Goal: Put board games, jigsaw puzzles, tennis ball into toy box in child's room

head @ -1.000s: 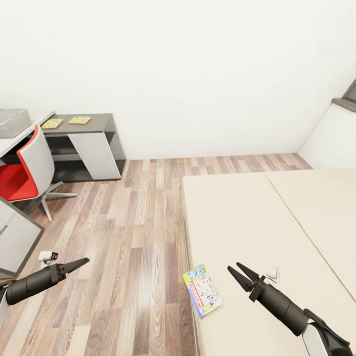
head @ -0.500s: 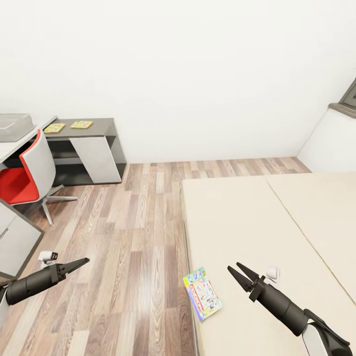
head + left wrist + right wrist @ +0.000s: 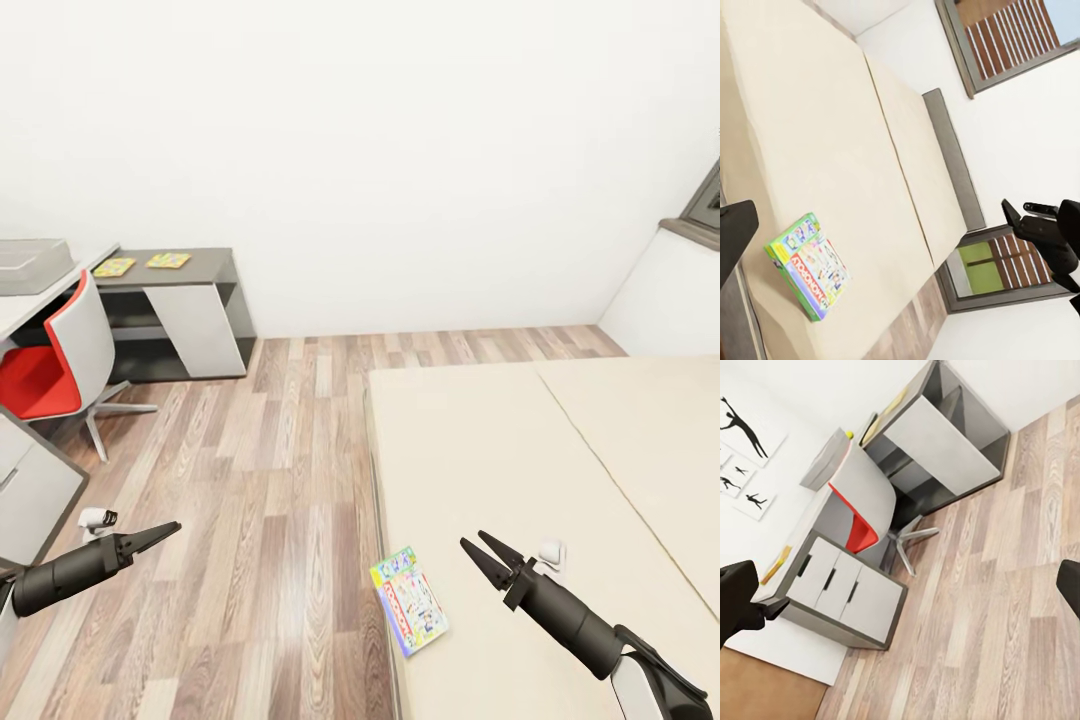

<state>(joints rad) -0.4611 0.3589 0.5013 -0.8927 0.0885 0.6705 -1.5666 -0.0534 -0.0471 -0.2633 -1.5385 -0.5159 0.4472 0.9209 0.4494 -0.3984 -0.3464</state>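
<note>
One board game point(image 3: 409, 600) lies flat at the near corner of the bed point(image 3: 520, 450), its long side running along the edge. The right tool point(image 3: 478, 550), prongs spread and empty, hangs just beside it and is clearly the nearer; the left tool point(image 3: 160, 532), prongs also spread, hangs over the floor, well apart.

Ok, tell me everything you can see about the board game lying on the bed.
The thin flat rectangular board game box has a white printed face with colourful cartoon art, a red logo band and a green top edge. It lies flat, face up, on the plain beige mattress, at the edge nearest the wood-plank floor, turned slightly askew. Nothing touches it but the mattress. The right gripper hovers beside it, fingers open. The left wrist view shows its lid closed.
</note>
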